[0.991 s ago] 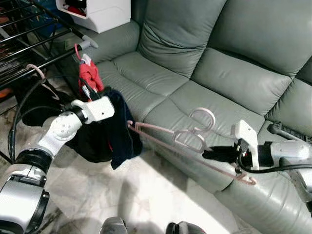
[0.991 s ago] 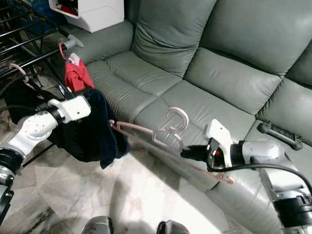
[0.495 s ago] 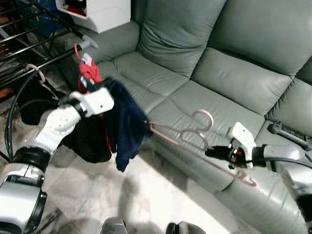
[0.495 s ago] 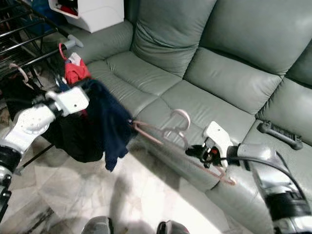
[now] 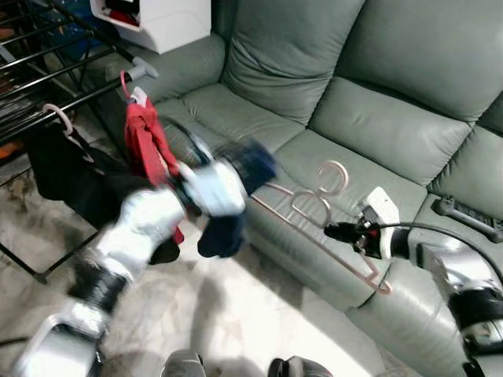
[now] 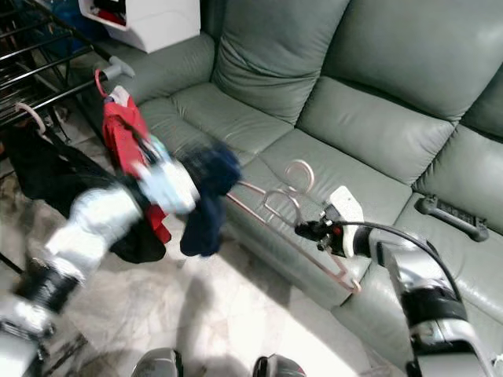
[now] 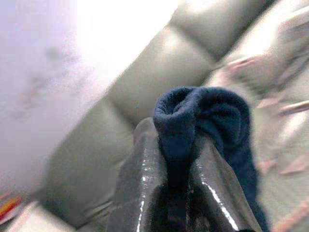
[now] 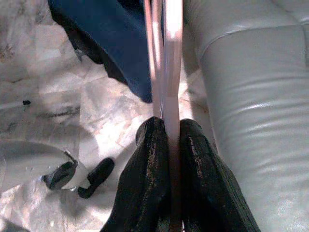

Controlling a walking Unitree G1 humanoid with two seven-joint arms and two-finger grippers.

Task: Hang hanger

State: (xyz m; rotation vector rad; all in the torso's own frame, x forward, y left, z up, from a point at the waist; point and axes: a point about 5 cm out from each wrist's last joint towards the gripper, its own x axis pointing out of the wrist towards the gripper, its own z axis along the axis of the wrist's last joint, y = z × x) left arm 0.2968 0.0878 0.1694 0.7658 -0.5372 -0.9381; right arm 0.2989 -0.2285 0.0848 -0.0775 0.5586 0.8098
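The pink hanger (image 5: 318,228) hangs in the air before the sofa (image 5: 369,118), pinched near its middle in my right gripper (image 8: 166,145). My left gripper (image 7: 176,159) has its fingers closed on the navy garment (image 5: 232,212). I judge I'm mid-dressing; next I thread cloth onto the hanger, then reach the rack (image 5: 47,71).

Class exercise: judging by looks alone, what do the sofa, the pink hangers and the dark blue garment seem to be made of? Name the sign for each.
Sofa: grey-green leather or imitation leather, with a soft sheen and creased, stitched cushions. Pink hangers, pinched in the right gripper: probably plastic, smooth and thin. Dark blue garment, clamped in the left gripper: matte, fuzzy fabric, perhaps fleece or knit.
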